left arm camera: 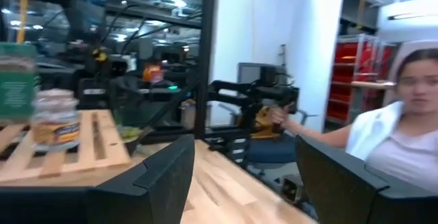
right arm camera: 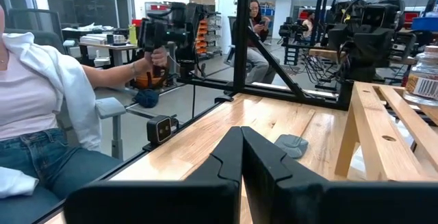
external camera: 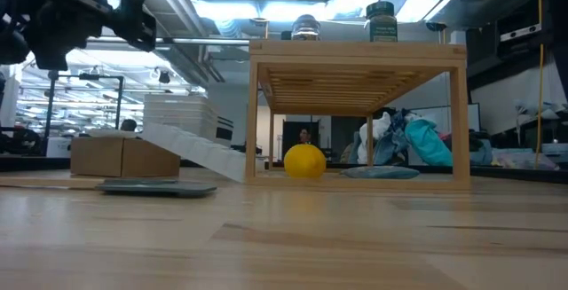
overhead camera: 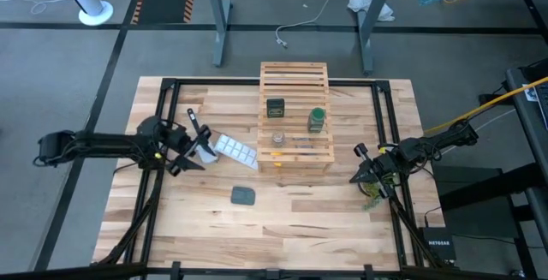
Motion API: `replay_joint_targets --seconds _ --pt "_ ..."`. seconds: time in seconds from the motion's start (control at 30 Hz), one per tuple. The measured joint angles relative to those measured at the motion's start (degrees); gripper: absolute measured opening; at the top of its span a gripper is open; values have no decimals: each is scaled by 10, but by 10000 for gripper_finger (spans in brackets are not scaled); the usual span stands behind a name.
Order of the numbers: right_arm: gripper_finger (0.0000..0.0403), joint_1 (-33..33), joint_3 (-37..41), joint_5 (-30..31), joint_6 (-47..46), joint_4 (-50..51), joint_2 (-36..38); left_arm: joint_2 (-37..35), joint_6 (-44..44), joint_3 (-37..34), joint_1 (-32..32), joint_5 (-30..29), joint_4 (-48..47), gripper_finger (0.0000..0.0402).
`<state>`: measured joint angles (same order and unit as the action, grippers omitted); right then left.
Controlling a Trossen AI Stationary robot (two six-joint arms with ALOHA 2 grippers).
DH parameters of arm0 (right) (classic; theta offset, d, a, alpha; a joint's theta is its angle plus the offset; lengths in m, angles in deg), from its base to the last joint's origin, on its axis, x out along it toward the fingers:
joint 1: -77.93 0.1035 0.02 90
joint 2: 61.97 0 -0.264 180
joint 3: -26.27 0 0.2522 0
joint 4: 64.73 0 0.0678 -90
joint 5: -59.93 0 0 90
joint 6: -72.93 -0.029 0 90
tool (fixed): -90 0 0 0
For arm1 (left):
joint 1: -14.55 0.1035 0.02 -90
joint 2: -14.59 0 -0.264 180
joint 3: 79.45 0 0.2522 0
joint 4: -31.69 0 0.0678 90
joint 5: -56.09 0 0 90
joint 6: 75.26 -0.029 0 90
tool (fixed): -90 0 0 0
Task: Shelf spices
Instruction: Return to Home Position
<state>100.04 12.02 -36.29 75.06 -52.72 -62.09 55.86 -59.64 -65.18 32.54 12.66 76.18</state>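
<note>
The wooden slatted shelf (overhead camera: 295,113) stands at the table's far middle. Three jars stand on its slats: the dark boxy jar (overhead camera: 275,107), the green jar (overhead camera: 317,120) and the tiny clear jar (overhead camera: 278,139). In the low view the clear jar (external camera: 305,27) and the green jar (external camera: 382,21) show on the top tier. My left gripper (overhead camera: 193,147) hangs open left of the shelf, raised above the table (external camera: 89,15). Its wrist view shows the clear jar (left arm camera: 58,118) on the slats. My right gripper (overhead camera: 366,175) is shut and empty, right of the shelf (right arm camera: 241,157).
A white ice-cube tray (overhead camera: 233,149) lies between my left gripper and the shelf, with one end propped up (external camera: 191,148). A flat dark pad (overhead camera: 243,195) lies nearer. A small yellow-green object (overhead camera: 372,199) sits by my right gripper. A person (right arm camera: 41,114) sits beyond the table's edge.
</note>
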Motion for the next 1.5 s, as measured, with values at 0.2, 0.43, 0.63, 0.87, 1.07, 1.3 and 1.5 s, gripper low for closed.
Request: replay_joint_targets --seconds 0.2,0.43,0.63,0.87,1.07,1.3,1.5 --pt "10 0 0 -1 -2 0 0 -63 51 0 21 63 11 245" --pt "10 0 0 -3 -3 0 0 -137 104 0 31 133 -1 245" --pt "10 0 0 -3 -3 0 0 -177 96 0 31 138 -60 245" --pt "10 0 0 -3 -3 0 0 -213 125 0 23 137 -80 245" --pt "10 0 0 -3 -4 0 0 -236 125 0 8 137 -84 245" --pt "10 0 0 -3 -4 0 0 -241 138 0 -10 124 -110 245" --pt "10 0 0 -3 -4 0 0 -241 77 0 -60 58 -204 245"
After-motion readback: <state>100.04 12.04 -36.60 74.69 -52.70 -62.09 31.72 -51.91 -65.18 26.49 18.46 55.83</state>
